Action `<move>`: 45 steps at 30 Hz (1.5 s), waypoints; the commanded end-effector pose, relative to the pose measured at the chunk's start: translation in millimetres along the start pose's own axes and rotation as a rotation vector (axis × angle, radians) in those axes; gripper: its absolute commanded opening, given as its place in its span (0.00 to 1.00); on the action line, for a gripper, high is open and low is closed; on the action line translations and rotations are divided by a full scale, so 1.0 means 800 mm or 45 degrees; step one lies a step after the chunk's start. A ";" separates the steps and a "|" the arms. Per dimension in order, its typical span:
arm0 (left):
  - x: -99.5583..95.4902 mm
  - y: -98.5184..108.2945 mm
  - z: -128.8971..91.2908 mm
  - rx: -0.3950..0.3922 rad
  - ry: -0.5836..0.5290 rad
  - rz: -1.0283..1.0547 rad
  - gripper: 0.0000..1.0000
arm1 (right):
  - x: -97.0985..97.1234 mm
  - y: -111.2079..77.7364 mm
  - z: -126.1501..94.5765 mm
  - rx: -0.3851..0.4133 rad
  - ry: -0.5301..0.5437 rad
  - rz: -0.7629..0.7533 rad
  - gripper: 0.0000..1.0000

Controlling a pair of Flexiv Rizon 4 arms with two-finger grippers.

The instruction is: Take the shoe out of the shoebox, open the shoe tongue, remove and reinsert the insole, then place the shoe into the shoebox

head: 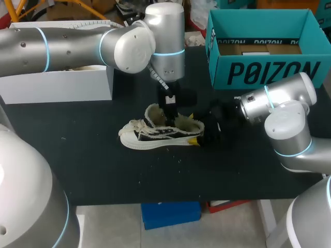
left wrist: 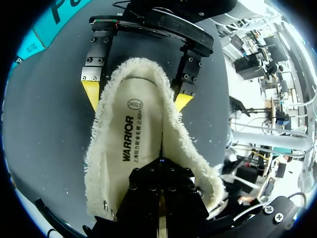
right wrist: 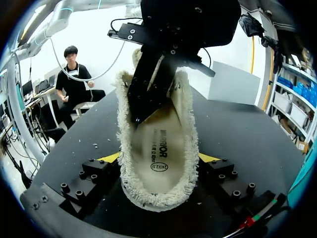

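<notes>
L gripper [left wrist: 160,171]: its black body is sitting closest to the lens in the L wrist view. Fingers are drawn narrow, almost together, with tips down inside the opening of the shoe [head: 155,135], over the fore part of the insole [left wrist: 133,134]. Whether they are pinching anything: can't tell.

Surface: the black table [head: 93,155] is carrying a few pale flecks [head: 179,159] near the shoe. A teal shoebox [head: 264,67] is standing open at rear R, and a white box [head: 57,85] is standing at rear L. Both are well apart from the shoe.

Shoe: resting on its sole at mid-table. Its long axis is running L–R, approx. parallel to the front edge. Toe is pointing L, heel R.

R gripper [right wrist: 158,158]: sitting low at the shoe's R end. Fingers are spread to heel width, with one yellow tip [right wrist: 110,157] pressing on each side of the heel.

View diffs: the head view is showing the laces [head: 133,125], white sole, toe and both boxes, plus both yellow tips. The wrist views are showing the insole, the fleece [left wrist: 96,163] rim around it and both R tips. The toe is hidden there.
</notes>
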State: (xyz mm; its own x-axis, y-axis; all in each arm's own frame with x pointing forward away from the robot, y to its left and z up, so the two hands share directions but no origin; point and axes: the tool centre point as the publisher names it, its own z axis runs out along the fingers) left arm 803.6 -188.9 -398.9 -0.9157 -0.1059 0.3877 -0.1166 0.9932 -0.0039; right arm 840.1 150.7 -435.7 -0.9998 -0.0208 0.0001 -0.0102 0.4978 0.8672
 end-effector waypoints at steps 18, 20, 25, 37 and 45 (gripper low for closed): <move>0.001 -0.003 0.026 -0.027 -0.040 -0.050 0.00 | -0.001 -0.008 0.003 0.001 -0.002 0.001 0.00; 0.001 -0.003 0.029 -0.027 -0.043 -0.054 0.00 | -0.001 -0.008 0.003 0.001 -0.002 0.001 0.00; 0.000 -0.003 0.032 -0.030 -0.050 -0.064 0.00 | -0.001 -0.008 0.003 0.001 -0.002 0.001 0.00; -0.007 0.003 0.033 -0.023 -0.113 -0.111 0.34 | -0.001 -0.008 0.003 0.001 -0.002 0.001 0.00; -0.016 0.007 0.045 -0.083 -0.321 -0.159 0.27 | -0.001 -0.008 0.003 0.001 -0.002 0.001 0.00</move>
State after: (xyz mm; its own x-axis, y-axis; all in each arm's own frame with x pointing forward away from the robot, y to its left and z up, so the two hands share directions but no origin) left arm 811.9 -184.3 -422.1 -0.9543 -0.2245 0.1973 -0.2123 0.9738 0.0814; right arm 839.7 151.1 -436.3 -0.9998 -0.0216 -0.0003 -0.0111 0.4980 0.8671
